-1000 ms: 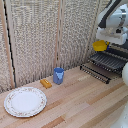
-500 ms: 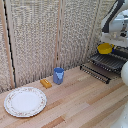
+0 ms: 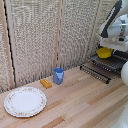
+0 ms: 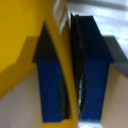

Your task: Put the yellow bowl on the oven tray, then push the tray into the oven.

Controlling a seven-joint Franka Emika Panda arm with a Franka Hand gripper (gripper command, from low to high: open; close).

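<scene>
The yellow dish (image 3: 104, 52) is a small round bowl with low, smooth sides, hanging just above the baking sheet (image 3: 111, 61), a flat dark tray of ridged metal bars at the exterior view's far right. The wrist view shows the grabber (image 4: 71, 75) pinching the dish's thin yellow rim (image 4: 35, 40) between two blocky blue fingers (image 4: 92, 75), one on each side of the wall. On the pale planked wooden surface (image 3: 85, 102) stand a blue cup (image 3: 58, 76), a small orange block (image 3: 46, 83) and a white patterned plate (image 3: 25, 101), which holds nothing.
</scene>
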